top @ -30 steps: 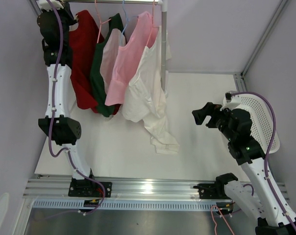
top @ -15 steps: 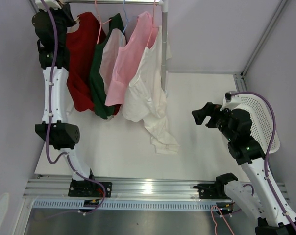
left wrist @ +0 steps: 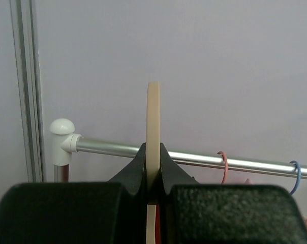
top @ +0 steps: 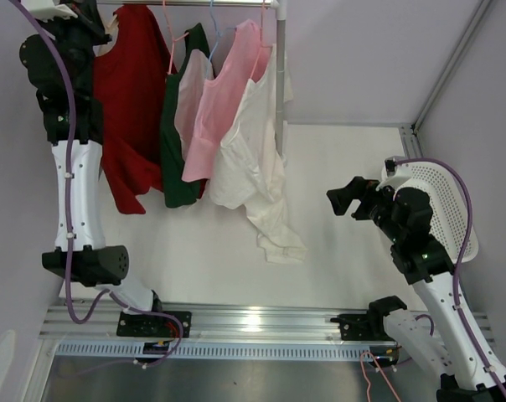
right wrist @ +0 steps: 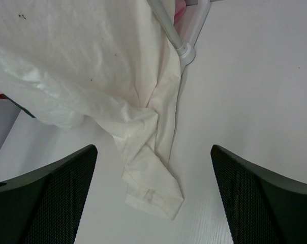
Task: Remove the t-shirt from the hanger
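A red t-shirt (top: 123,100) hangs from a beige hanger (left wrist: 153,117) at the left end of the clothes rail (left wrist: 204,159). My left gripper (top: 92,23) is raised high beside the rail and is shut on the hanger's hook, which is seen edge-on between the black fingers (left wrist: 135,168) and reaches above the rail. A strip of red cloth shows just below the pinch. Whether the hook still rests on the rail I cannot tell. My right gripper (top: 343,198) hovers low over the table at the right, open (right wrist: 153,155) and holding nothing, facing a white garment.
Green (top: 178,142), pink (top: 219,100) and white (top: 253,159) garments hang on the rail (top: 194,3); the white one's end (right wrist: 153,193) lies on the table. A rack post (right wrist: 169,30) stands behind it. A white basket (top: 446,201) sits at the right.
My left arm has swung left and up with the hanger, pulling the red t-shirt away from the green garment. The right arm has not moved.
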